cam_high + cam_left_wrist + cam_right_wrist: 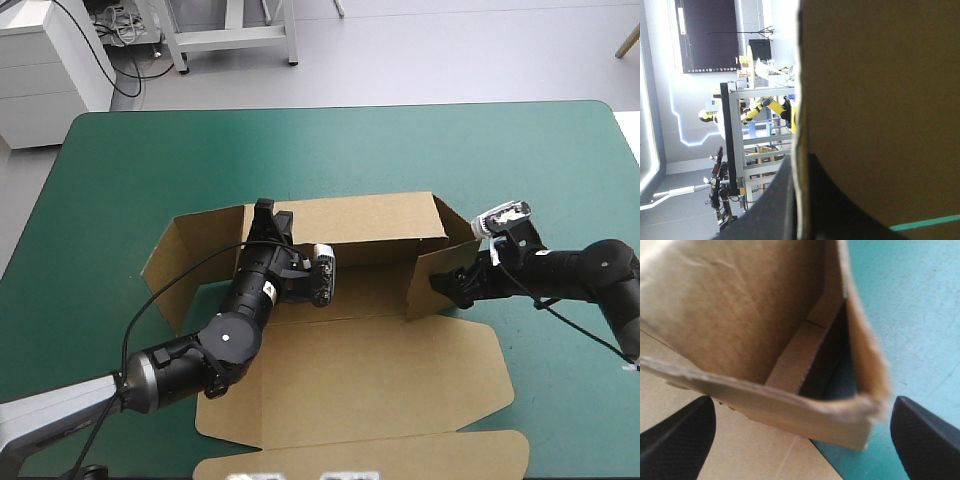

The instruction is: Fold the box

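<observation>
The left gripper point(266, 222) is pinched all but closed on the top edge of the box's back wall point(360, 215). Its wrist view shows the board's cut edge running between the two black fingers point(815, 200), one on each face. That grip seems meant to hold the wall upright while the other end is worked.

The right gripper point(447, 284) stands wide and holds nothing, its fingers to either side of the corner where the right side wall point(437, 272) meets its inward-folded end flap. It looks poised to press or tuck that side wall. A narrow strip of board point(790, 360) shows inside the corner.

The box point(380, 375) lies at the middle of the table's teal-green cover point(150, 160), partly formed. The back wall and right side wall are raised, the left side flap point(195, 262) is splayed outward, and the broad lid panel lies flat toward the near edge. I judge the right corner to be the step in hand, with the left side to follow.
</observation>
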You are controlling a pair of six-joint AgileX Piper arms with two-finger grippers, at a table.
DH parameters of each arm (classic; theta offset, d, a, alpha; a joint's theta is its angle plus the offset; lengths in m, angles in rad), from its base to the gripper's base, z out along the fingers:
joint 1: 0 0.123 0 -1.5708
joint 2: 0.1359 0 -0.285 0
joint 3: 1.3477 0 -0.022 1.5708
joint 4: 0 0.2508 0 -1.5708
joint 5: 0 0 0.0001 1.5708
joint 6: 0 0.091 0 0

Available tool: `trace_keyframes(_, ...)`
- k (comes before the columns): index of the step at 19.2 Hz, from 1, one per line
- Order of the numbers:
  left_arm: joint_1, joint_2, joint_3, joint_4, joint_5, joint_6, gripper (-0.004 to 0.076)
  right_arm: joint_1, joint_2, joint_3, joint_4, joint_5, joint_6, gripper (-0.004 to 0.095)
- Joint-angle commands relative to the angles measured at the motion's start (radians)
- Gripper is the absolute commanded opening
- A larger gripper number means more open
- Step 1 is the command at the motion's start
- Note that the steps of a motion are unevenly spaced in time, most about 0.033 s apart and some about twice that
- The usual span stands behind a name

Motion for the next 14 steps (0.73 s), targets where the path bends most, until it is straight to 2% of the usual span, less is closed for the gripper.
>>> trace_keyframes(1,-0.006,-0.036,-0.029,0.051,0.037,-0.011,-0.0008,0.108,-0.033,-0.023,0.027,-0.102,0.024,0.0858)
trace_keyframes(5,-0.006,-0.036,-0.029,0.051,0.04,0.005,-0.0008,0.248,-0.078,-0.023,-0.143,-0.326,0.212,0.0858)
trace_keyframes(8,-0.006,-0.036,-0.029,0.051,0.04,0.005,-0.0008,0.305,-0.108,-0.021,-0.264,-0.398,0.365,0.0858)
trace_keyframes(10,-0.006,-0.036,-0.029,0.051,0.04,0.005,-0.0008,0.338,-0.108,-0.019,-0.312,-0.41,0.423,0.0858)
trace_keyframes(14,-0.006,-0.036,-0.029,0.051,0.04,0.004,-0.0008,0.418,-0.108,0.045,-0.317,-0.501,0.476,0.0858)
